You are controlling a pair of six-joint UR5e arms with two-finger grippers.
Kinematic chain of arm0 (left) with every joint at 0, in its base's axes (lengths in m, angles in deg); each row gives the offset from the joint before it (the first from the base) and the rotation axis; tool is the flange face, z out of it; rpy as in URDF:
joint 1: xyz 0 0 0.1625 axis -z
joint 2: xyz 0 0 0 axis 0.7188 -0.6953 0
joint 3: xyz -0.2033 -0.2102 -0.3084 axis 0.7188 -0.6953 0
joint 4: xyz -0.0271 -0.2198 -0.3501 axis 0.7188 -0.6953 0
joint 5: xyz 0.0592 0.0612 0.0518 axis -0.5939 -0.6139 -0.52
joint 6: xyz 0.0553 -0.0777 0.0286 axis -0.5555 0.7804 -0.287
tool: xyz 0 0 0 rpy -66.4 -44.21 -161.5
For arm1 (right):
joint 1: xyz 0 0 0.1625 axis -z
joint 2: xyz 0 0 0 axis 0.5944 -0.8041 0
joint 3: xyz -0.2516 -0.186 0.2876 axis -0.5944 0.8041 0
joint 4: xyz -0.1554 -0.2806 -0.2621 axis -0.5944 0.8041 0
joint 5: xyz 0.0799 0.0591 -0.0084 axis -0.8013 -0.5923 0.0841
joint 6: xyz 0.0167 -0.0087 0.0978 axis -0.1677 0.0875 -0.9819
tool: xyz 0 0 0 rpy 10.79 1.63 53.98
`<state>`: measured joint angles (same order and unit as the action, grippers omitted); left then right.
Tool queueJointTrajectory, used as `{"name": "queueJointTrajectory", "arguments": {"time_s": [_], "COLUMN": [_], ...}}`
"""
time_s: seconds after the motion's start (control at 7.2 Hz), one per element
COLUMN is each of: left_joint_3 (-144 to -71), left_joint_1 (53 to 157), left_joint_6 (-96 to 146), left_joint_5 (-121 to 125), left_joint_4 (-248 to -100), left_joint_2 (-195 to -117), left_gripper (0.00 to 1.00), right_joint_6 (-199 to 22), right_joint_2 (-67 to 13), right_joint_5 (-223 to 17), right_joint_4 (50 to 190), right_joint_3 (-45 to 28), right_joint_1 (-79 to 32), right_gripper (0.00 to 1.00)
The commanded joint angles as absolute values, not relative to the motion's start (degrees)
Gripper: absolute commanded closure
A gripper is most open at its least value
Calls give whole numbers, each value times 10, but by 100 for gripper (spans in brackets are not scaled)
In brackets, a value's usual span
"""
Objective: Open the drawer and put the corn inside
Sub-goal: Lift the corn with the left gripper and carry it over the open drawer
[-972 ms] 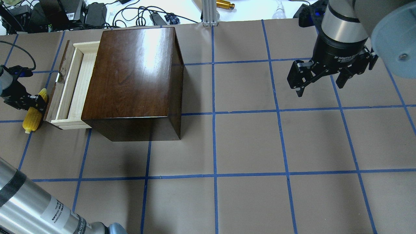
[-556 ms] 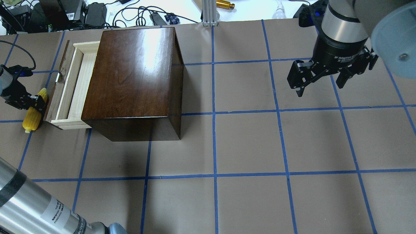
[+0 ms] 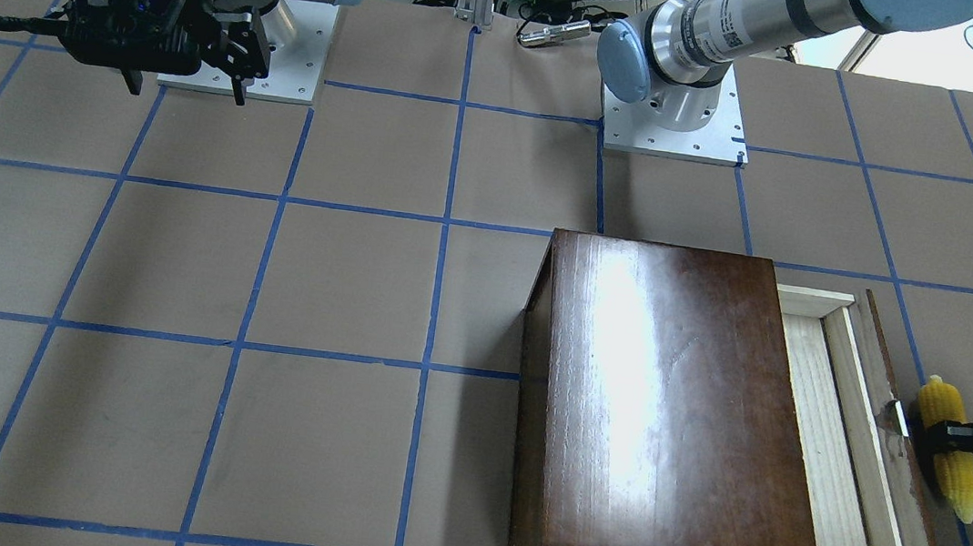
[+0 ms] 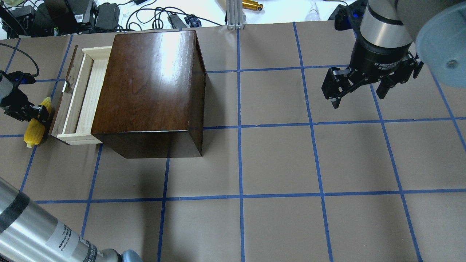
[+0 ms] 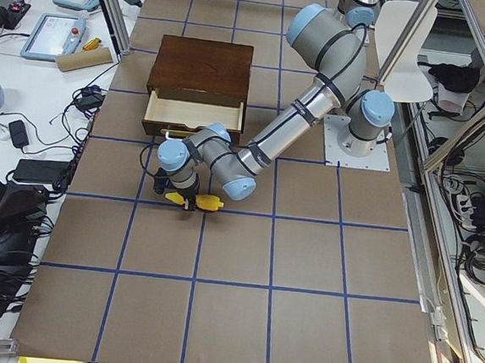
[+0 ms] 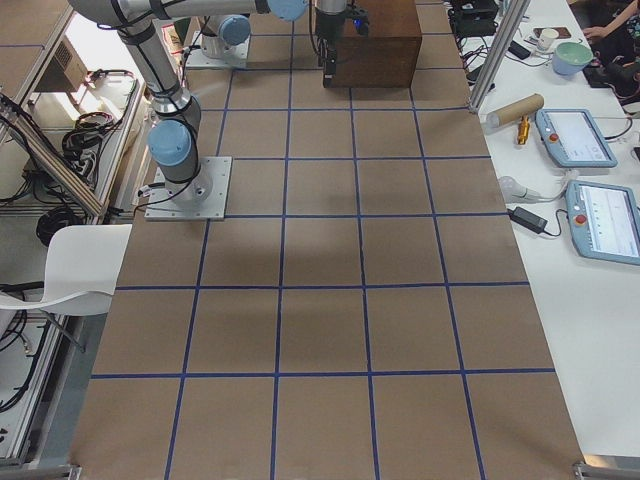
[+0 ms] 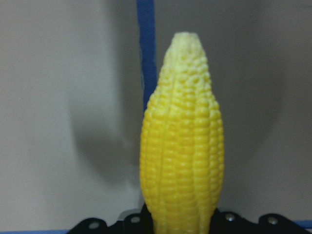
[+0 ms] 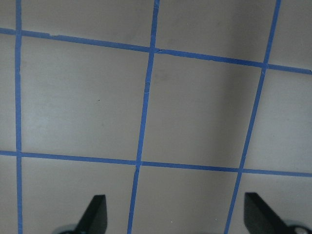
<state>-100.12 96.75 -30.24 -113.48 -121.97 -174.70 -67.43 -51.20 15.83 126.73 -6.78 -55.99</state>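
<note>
The dark-brown box [image 4: 145,83] stands at the table's far left with its drawer [image 4: 89,98] pulled out, pale wood inside and nothing in it. My left gripper [image 4: 35,115] is shut on the yellow corn [image 4: 33,128], just outside the drawer's dark front panel near the knob. In the front view the corn [image 3: 953,454] is beside the drawer [image 3: 825,440]. The left wrist view shows the corn [image 7: 183,146] pointing away over the table. My right gripper [image 4: 358,96] is open and empty, far to the right.
The table is brown paper with a blue tape grid [image 4: 240,127]. Cables and devices [image 4: 109,14] lie beyond the far edge behind the box. The right wrist view shows only bare table between its open fingertips [image 8: 97,212].
My left gripper has closed on the corn but stayed in place. The drawer, the box and the right arm have not moved.
</note>
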Motion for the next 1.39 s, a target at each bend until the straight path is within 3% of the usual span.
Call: {"name": "queueJointTrajectory", "arguments": {"time_s": [0.0,0.56,0.83,1.25], "left_joint_3": [-997,-958,-907,-913], "left_joint_1": [968,1017,1073,1154], "left_joint_6": [-302,-292,-230,-92], "left_joint_5": [-1135,-1137,-1135,-1132], "left_joint_4": [-1219,-1342,-1453,-1469], "left_joint_2": [-1736,-1632,-1604,-1585], "left_gripper": [95,95,95,95], "right_joint_6": [-675,-675,-674,-675], "right_joint_2": [-512,-513,-513,-512], "right_joint_5": [159,158,158,158], "right_joint_4": [1267,1267,1267,1267], "right_joint_3": [-68,-68,-68,-68], "right_joint_1": [-560,-560,-560,-560], "right_gripper": [0,0,0,0]}}
